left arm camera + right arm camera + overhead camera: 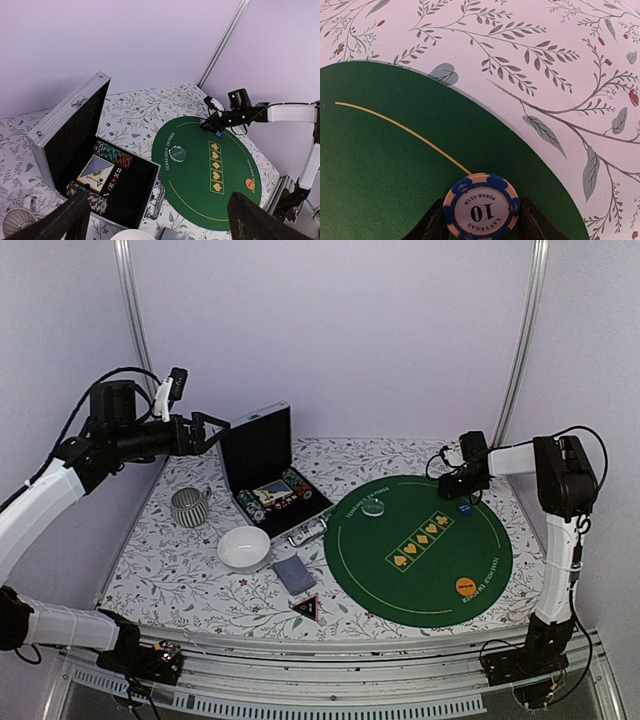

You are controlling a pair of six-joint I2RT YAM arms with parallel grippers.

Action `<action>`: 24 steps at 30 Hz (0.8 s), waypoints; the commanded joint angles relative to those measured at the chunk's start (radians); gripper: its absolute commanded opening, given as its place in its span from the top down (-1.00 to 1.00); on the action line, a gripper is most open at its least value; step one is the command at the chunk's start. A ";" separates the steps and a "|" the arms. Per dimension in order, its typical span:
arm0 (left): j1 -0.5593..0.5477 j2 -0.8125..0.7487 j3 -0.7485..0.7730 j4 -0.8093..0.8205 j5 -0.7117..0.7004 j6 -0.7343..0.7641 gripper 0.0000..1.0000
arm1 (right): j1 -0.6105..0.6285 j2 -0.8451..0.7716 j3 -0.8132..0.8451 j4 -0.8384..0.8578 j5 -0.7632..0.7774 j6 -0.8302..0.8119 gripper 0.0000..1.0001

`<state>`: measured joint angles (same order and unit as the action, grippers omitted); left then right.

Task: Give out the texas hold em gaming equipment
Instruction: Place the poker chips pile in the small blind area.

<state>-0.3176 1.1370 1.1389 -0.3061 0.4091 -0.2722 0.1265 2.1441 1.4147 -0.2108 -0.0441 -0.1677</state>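
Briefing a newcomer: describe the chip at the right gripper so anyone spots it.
Find the round green mat. At its far right edge, between the right gripper's fingers, lies the blue chip. Unlike the orange disc and pale disc, it has a striped rim and 10.

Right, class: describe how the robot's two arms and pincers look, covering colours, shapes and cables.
The left arm and right arm share white tubular links joined by blocky black joints, with thin black cables looping alongside. The left pincer and right pincer are black, with two fingers each. Small lights glow at the left arm's base.
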 commanded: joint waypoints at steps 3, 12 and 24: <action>0.018 -0.031 0.024 -0.020 -0.012 0.019 -0.96 | -0.008 0.019 -0.014 -0.050 -0.008 0.009 0.00; 0.021 -0.037 0.022 -0.021 -0.012 0.021 -0.96 | -0.008 0.023 0.001 -0.065 -0.032 0.010 -0.85; 0.021 -0.023 -0.024 -0.028 -0.030 0.004 -0.96 | -0.003 -0.141 0.123 -0.175 -0.099 -0.018 -0.98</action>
<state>-0.3092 1.1168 1.1416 -0.3202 0.3973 -0.2623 0.1162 2.1284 1.4605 -0.3077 -0.0944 -0.1543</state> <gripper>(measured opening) 0.982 0.988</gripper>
